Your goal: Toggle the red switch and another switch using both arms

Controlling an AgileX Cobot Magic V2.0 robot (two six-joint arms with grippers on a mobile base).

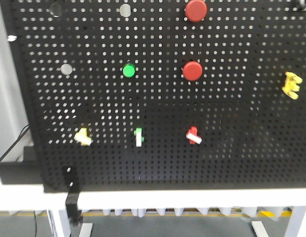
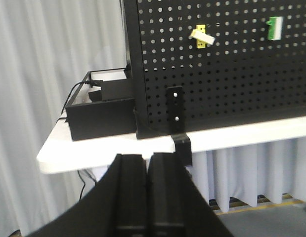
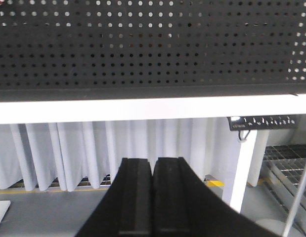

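Note:
The red switch (image 1: pixel 194 135), a tiny red base with a white lever, sits low on the black pegboard (image 1: pixel 232 128), right of centre. The yellow switch (image 1: pixel 82 137) is at the same height on the left, and it appears again in the left wrist view as the yellow switch (image 2: pixel 201 37) near the top. My left gripper (image 2: pixel 147 159) is shut and empty, below the table edge, well under that switch. Lower still, under the white tabletop (image 3: pixel 143 107), my right gripper (image 3: pixel 153 161) is also shut, and only part of the red switch shows in its view. Neither arm shows in the front view.
A green-based toggle (image 1: pixel 138 137) sits between the two switches. Above are a green button (image 1: pixel 128 70) and two large red buttons (image 1: pixel 192 71). A yellow bracket (image 1: pixel 291 85) is at right. A black box (image 2: pixel 101 116) lies left of the board, and a black clamp (image 2: pixel 175 111) holds the board's foot.

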